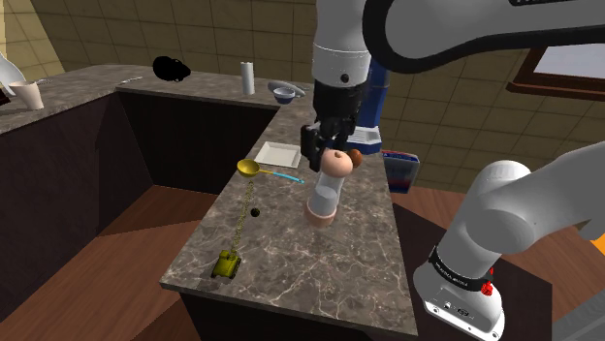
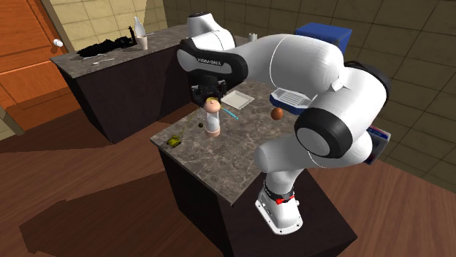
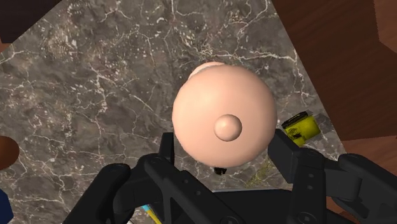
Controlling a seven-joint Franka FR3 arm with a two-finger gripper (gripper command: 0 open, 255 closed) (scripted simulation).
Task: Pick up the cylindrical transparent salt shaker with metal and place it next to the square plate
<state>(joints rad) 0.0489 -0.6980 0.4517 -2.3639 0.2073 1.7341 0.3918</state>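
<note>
The salt shaker point(image 1: 326, 194) has a see-through body and a rounded pinkish cap, and it stands upright over the middle of the marble counter point(image 1: 291, 262). My black gripper point(image 1: 333, 145) comes straight down on it and is shut on the cap. In the wrist view the fingers point(image 3: 284, 147) clasp the cap point(image 3: 224, 114) from both sides. I cannot tell whether the shaker's base touches the counter. The white square plate point(image 1: 276, 153) lies just beyond the shaker, toward the shoulder view's left. From the second exterior view the shaker point(image 2: 213, 118) stands in front of the plate point(image 2: 238, 98).
A yellow spoon point(image 1: 249, 168), a small black ball point(image 1: 255, 210) and a yellow-green toy vehicle point(image 1: 226, 263) lie left of the shaker. A brown ball point(image 1: 356, 158) and a blue box point(image 1: 399, 170) are on its right. A bowl point(image 1: 285, 92) and white cylinder point(image 1: 248, 77) stand farther back.
</note>
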